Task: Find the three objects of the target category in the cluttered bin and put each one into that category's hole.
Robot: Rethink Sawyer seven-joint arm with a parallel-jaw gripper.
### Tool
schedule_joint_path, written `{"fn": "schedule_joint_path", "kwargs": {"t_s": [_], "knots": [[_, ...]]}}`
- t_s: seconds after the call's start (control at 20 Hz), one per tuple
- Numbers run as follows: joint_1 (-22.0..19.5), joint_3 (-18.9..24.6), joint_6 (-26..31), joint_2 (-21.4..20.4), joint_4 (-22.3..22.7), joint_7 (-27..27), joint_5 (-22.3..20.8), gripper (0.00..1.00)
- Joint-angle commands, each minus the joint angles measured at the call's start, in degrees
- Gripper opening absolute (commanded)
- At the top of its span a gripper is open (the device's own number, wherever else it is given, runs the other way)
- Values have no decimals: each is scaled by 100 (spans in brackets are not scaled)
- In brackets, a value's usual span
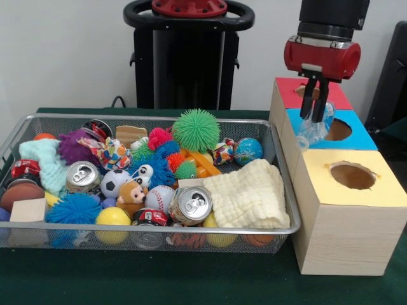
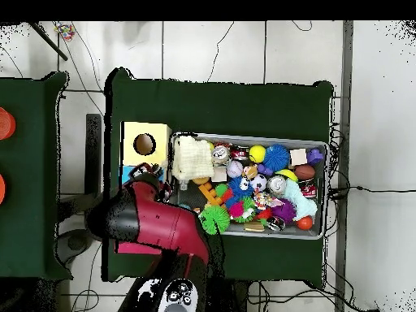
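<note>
The gripper (image 1: 316, 108) hangs over the row of boxes with its two dark fingers (image 1: 309, 98) clamped on a clear plastic bottle (image 1: 316, 127), which dangles below the fingertips, wrinkled and see-through. Directly under the bottle lies the blue-topped box (image 1: 359, 135), the bottle hanging over that box's near left corner, just left of its round opening. Behind the fingers, toward the robot, sits the red-topped box (image 1: 337, 96); its hole (image 1: 306, 91) shows partly behind the fingers, so the bottle is near the red hole but not in it. In front of the fingers, toward the camera, stands the yellow-topped box (image 1: 356, 190), its edge close to the bottle. To the left of the fingers in the front view, the wire-mesh bin (image 1: 280, 155) lies beside the boxes, crowded with toys: a cream cloth (image 1: 251, 197) at the end nearest the fingers, a globe-patterned ball (image 1: 248, 150) behind it, a green spiky ball (image 1: 196, 130), and two silver cans (image 1: 191, 204) farther off. In the overhead view the red arm (image 2: 158, 227) covers the gripper and bottle.
</note>
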Motion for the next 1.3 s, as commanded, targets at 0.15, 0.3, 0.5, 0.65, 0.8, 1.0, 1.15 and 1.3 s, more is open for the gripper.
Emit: {"fn": "schedule_joint_path", "kwargs": {"t_s": [0.15,0.3,0.5,0.65,0.8,1.0,1.15,1.3], "knots": [[292,130,235,437,247,638,-238,100],[490,-48,295,563,117,760,-168,100],[720,-194,367,706,-28,875,-48,100],[663,34,217,609,106,856,17,100],[560,270,112,496,230,770,9,100],[612,290,4,524,222,765,-23,100],[704,275,-356,727,187,866,-24,100],[827,205,-580,934,151,991,24,100]]}}
